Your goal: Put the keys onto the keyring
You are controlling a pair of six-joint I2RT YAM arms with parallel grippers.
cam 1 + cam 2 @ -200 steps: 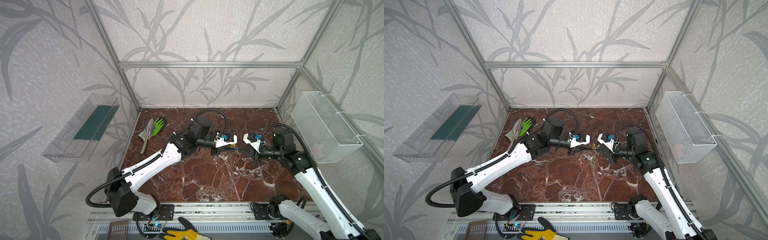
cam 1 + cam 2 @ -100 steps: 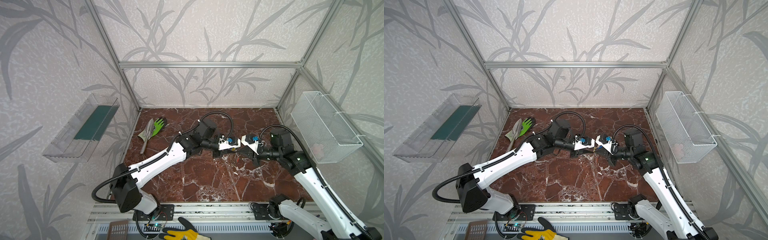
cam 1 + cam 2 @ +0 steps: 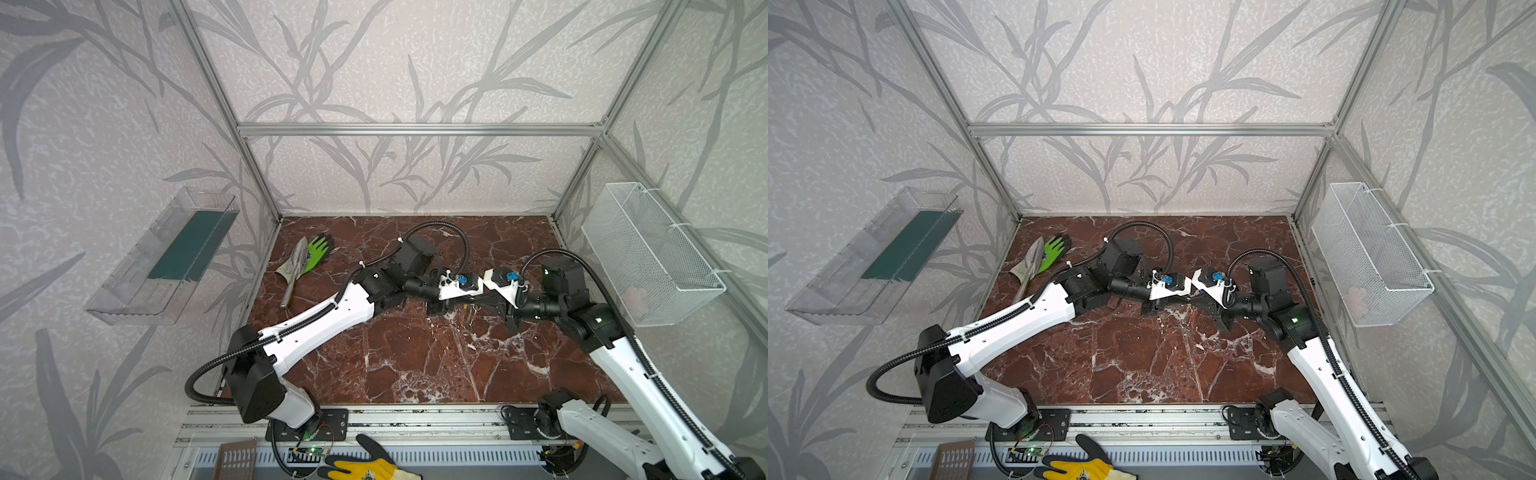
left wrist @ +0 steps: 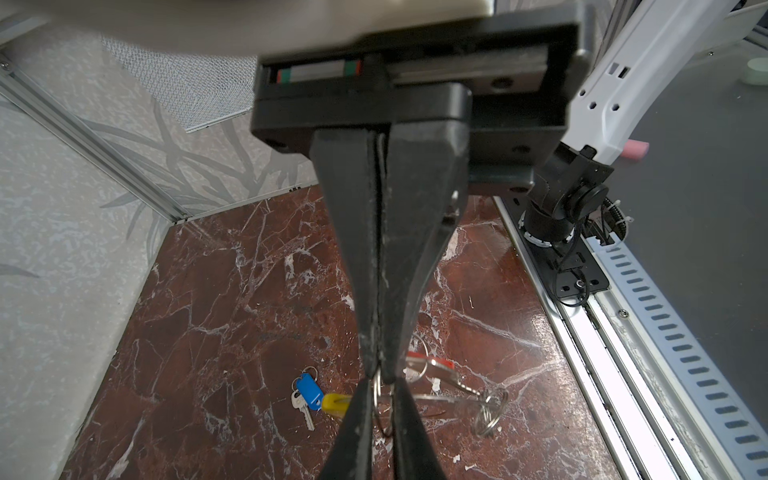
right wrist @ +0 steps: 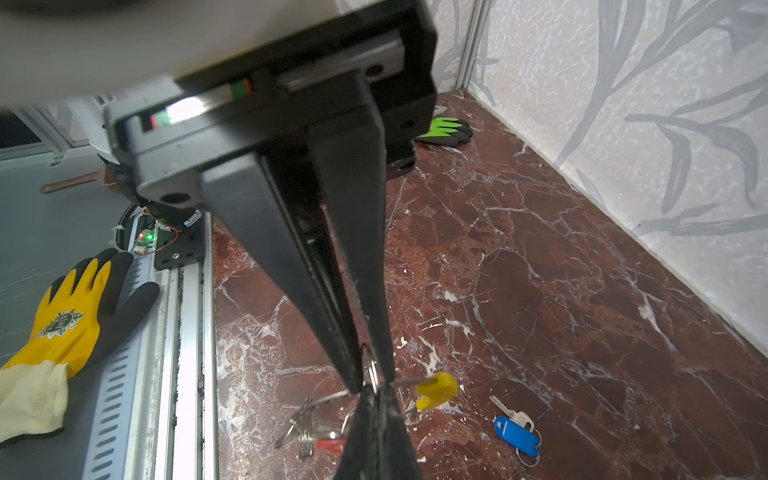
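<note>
My two grippers meet tip to tip above the middle of the marble floor (image 3: 415, 353). In the left wrist view the left gripper (image 4: 380, 374) is shut, its tips pinching a thin silvery loop of the keyring (image 4: 376, 395). The right gripper (image 5: 370, 380) is shut on the same keyring (image 5: 370, 363). A yellow piece (image 5: 436, 388) sticks out from the wire beside the tips. The red-tagged key (image 4: 430, 365) hangs near the small split rings (image 4: 490, 411). The blue-tagged key (image 4: 309, 390) lies alone on the floor, also visible as the blue-tagged key (image 5: 513, 430).
A green glove (image 3: 318, 249) and a metal trowel (image 3: 295, 266) lie at the back left. A white wire basket (image 3: 648, 253) hangs on the right wall, a clear tray (image 3: 166, 257) on the left wall. A yellow glove (image 3: 365, 467) rests beyond the front rail.
My left arm has reached right until its tips meet the right gripper's, and its jaws have closed on the keyring. The right arm has hardly moved.
</note>
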